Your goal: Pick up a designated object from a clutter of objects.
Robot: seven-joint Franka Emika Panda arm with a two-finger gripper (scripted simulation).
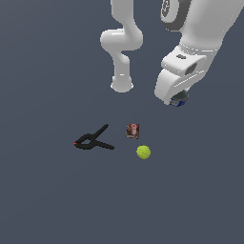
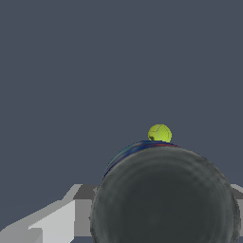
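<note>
Your gripper [image 1: 177, 99] appears clamped on the can [image 1: 179, 99]. In the wrist view its dark grey top [image 2: 163, 197] fills the space between the pale fingers [image 2: 57, 220], a sliver of blue side showing past the rim, though the contact points themselves are hidden, so treat the hold as likely, not certain. In the exterior view the can peeks out under the white hand, toward that view's right and far side, seemingly raised off the floor.

Judge it as rigid, light and smooth-walled: it won't crush, but a round side can roll or slip. Keep the pads across the widest part of the side wall, level.

The tennis ball [image 1: 143, 152], the small dark-red box [image 1: 133, 130] and the black clamp [image 1: 93, 139] lie nearer and to the left, well apart from the can.
</note>
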